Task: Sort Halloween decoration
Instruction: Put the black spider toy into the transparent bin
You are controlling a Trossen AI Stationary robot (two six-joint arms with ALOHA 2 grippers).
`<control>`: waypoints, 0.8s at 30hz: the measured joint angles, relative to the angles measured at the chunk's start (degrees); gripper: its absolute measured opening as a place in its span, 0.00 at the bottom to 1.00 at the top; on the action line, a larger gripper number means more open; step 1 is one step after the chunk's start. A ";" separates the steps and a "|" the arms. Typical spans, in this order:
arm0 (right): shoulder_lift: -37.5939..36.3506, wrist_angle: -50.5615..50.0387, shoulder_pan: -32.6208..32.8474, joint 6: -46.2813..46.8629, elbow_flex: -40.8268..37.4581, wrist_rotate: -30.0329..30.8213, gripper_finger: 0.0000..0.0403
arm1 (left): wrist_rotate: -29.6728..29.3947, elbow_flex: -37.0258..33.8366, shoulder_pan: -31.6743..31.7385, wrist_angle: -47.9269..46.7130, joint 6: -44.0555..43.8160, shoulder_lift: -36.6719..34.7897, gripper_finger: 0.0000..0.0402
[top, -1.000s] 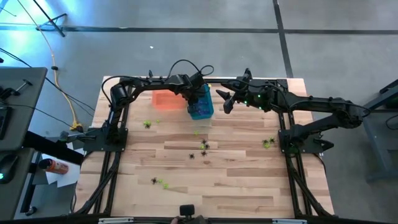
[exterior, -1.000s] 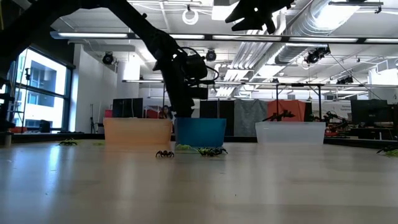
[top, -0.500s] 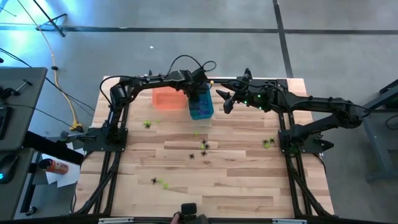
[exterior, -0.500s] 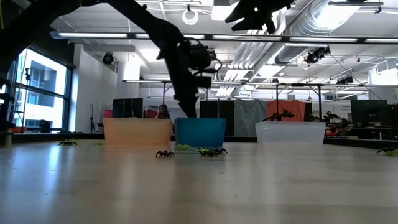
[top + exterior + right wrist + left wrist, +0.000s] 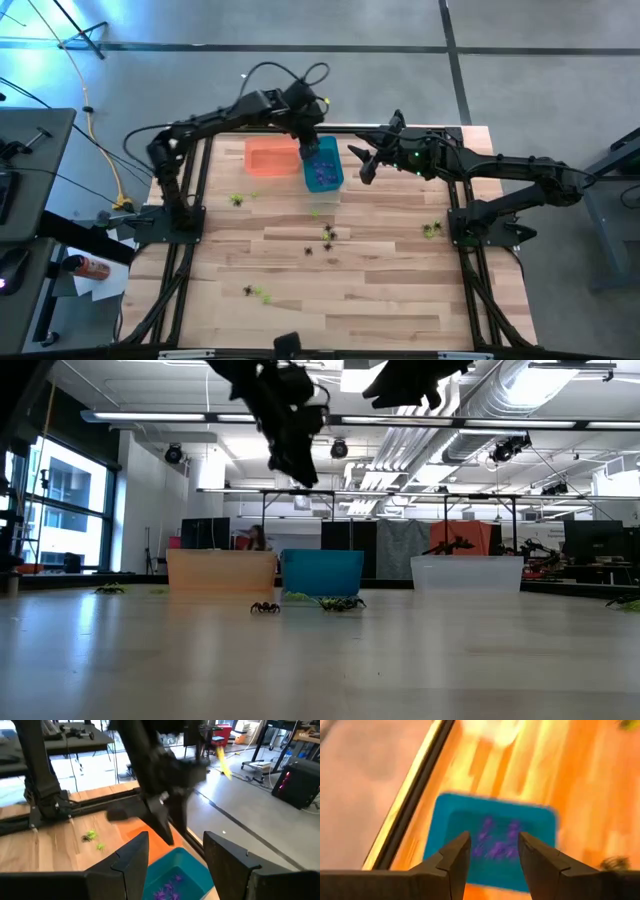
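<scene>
Purple pieces of the Halloween decoration [image 5: 492,840] lie inside the teal bin [image 5: 322,172], and they also show in the right wrist view [image 5: 167,887]. My left gripper [image 5: 309,150] hangs open and empty high above that bin, pointing steeply down; its fingers frame the bin [image 5: 490,837] from above. My right gripper [image 5: 362,163] is held open and empty in the air just right of the teal bin. Green and black trinkets lie loose on the table's wood at mid table [image 5: 327,237], left [image 5: 237,199], right [image 5: 432,230] and near the front [image 5: 255,293].
An orange bin [image 5: 270,160] stands left of the teal one at the table's far edge. A clear bin [image 5: 467,572] stands to their right. Two trinkets [image 5: 265,607] [image 5: 340,602] lie just in front of the teal bin. People and equipment show in the room beyond.
My left gripper has risen straight up from the teal bin's mouth to well above it, rolling a little at the wrist. The bins and loose trinkets lie as before.
</scene>
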 joint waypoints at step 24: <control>0.02 -6.39 0.15 2.37 0.02 -16.63 0.46 | -6.27 -56.38 -13.91 43.71 -24.77 -48.35 0.32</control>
